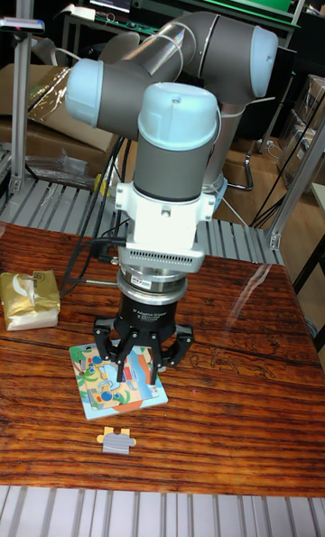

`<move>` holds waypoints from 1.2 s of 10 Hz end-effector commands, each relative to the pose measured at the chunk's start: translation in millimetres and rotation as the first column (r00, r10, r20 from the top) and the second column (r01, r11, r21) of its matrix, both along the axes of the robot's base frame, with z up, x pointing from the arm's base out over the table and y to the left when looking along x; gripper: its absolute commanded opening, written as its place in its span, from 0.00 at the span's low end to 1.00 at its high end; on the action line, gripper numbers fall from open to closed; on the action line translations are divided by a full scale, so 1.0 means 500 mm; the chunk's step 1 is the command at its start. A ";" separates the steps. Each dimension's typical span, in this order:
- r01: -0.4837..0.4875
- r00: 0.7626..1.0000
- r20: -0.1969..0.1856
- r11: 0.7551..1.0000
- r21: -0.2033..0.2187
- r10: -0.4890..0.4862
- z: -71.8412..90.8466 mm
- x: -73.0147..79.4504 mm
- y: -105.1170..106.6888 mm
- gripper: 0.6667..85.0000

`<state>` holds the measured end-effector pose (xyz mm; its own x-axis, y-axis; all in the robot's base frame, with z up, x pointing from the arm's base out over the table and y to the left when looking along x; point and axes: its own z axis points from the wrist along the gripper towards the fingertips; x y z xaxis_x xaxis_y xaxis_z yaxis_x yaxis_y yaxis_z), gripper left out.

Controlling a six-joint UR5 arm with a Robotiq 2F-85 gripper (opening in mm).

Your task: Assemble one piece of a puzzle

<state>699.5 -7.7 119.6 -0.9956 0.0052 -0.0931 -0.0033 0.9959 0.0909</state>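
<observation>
1. Puzzle piece [118, 441]: you see it lying loose on the table [235, 393], near the front edge, just beside the puzzle board [99, 393].
2. Your gripper [142, 367] hangs over the board, fingers spread apart, holding nothing.

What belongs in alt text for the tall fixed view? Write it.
A UR5 arm's gripper hovers low over a colourful puzzle board on a wooden table. A loose puzzle piece lies just in front of the board; a gold packet sits at the left edge.
</observation>
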 end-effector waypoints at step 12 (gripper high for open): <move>0.020 0.999 -0.042 1.000 0.009 -0.019 -0.075 0.027 -0.013 0.66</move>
<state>695.3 -16.7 96.0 -0.9993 0.0291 -0.0241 0.0271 0.9965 0.0796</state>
